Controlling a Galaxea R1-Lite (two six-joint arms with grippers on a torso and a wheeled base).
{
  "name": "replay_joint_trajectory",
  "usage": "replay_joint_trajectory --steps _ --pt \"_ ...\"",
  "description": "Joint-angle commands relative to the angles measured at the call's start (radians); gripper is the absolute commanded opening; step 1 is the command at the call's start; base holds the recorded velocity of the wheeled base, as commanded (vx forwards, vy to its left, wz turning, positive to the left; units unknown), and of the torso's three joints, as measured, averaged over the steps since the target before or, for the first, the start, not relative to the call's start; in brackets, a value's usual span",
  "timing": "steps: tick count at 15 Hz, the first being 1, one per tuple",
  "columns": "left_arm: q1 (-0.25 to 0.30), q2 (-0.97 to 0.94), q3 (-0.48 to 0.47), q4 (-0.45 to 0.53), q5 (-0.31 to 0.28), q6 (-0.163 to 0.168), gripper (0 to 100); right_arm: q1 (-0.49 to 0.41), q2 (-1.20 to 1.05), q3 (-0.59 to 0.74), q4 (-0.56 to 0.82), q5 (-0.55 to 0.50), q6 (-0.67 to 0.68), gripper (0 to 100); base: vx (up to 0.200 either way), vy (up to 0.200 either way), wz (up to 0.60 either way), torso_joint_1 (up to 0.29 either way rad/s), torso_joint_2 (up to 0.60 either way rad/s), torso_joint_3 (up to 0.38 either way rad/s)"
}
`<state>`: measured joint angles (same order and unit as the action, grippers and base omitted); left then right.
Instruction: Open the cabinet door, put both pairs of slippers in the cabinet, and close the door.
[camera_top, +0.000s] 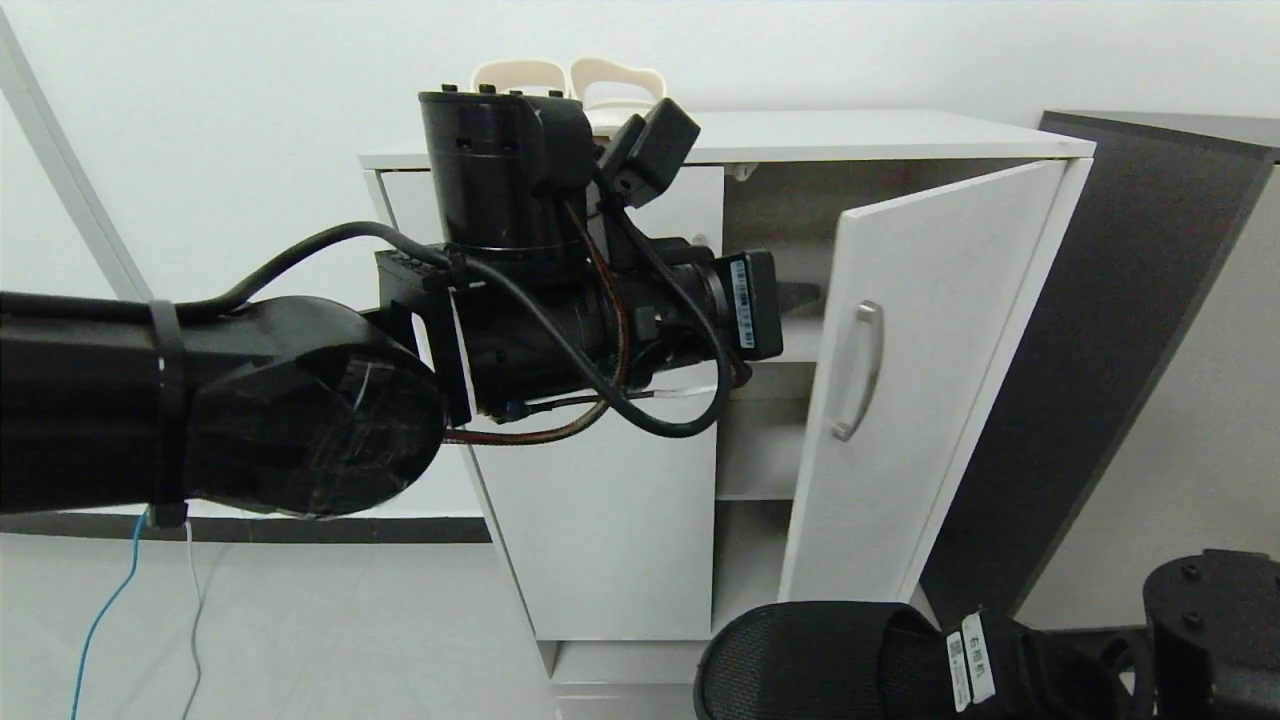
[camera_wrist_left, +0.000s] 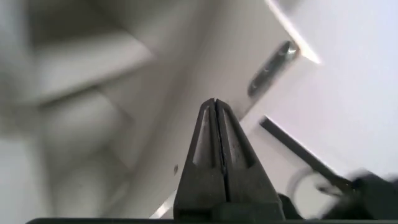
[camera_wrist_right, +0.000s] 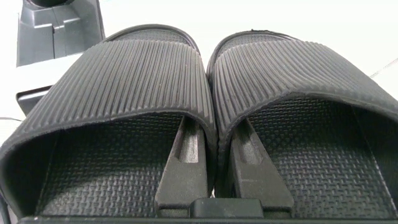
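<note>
Centre frame, the left gripper (camera_wrist_left: 216, 121) sits pressed together beside the open cabinet door (camera_top: 920, 400); lower right, the right gripper (camera_wrist_right: 214, 134) clamps both black slippers (camera_top: 820, 660).

No print can be read. A barcode sticker (camera_top: 742, 302) stands on the left gripper (camera_top: 812, 294); 2 white labels (camera_top: 968, 656) on the right arm (camera_top: 1040, 672) carry characters too small to tell.

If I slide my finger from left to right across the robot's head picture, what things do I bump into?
Blue cable → closed cabinet door → open door's handle → dark panel.
</note>
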<state>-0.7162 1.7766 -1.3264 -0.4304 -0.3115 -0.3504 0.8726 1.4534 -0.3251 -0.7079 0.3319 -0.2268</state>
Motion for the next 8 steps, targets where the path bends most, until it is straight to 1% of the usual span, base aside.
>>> replay_joint_trajectory --steps 1,2,5,7,8 --pt "-0.002 -0.025 0.01 -0.001 0.002 -0.001 0 0.003 -0.001 0.0 -0.001 -0.001 0.0 0 -0.2 0.0 0.0 -0.002 0.0 0.007" --pt "-0.002 -0.026 0.015 -0.002 0.002 0.001 0 0.003 -0.001 0.0 -0.001 -0.001 0.0 0 -0.2 0.0 0.0 0.002 0.0 0.002" --pt "0.006 -0.055 0.046 0.001 0.003 0.001 0 -0.003 -0.001 0.0 -0.004 -0.002 0.001 0 0.0 0.0 0.0 0.0 0.0 0.0" --pt "0.041 -0.166 0.159 0.012 0.005 0.007 0 -0.049 0.007 -0.008 -0.005 -0.002 0.003 0 0.0 0.0 0.0 0.0 0.0 0.0" --pt "0.072 -0.227 0.217 0.029 0.005 0.008 0 -0.072 0.013 -0.014 -0.005 -0.002 0.003 0 0.0 0.0 0.0 0.0 0.0 0.0"
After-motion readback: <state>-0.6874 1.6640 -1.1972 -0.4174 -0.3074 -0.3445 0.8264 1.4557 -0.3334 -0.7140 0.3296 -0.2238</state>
